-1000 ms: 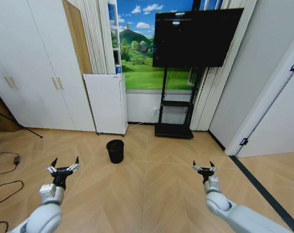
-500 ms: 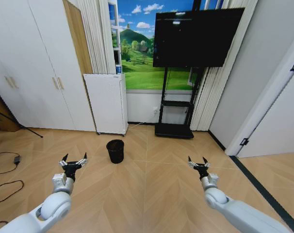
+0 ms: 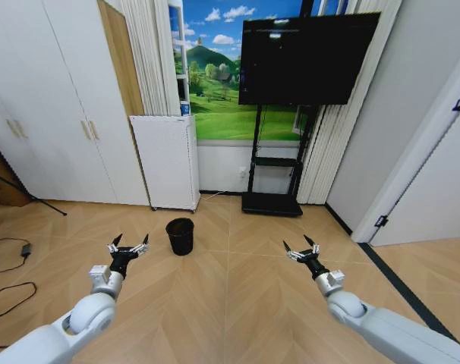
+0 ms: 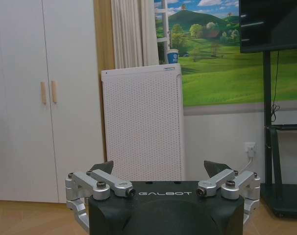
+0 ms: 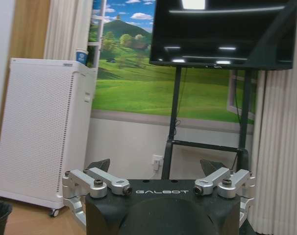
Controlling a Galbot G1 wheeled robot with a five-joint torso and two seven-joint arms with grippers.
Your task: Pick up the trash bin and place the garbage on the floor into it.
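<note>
Trash bin (image 3: pixel 180 236) stands upright on the floor, rim up.

We look across a herringbone wood floor (image 3: pixel 237 296) to white wardrobe doors (image 3: pixel 55 106) on the left. A tall white perforated appliance (image 3: pixel 168 161) stands by the curtains (image 3: pixel 155 57), beside a landscape mural (image 3: pixel 215 83). A dark television (image 3: pixel 310 59) sits on a black stand (image 3: pixel 274 182).
</note>
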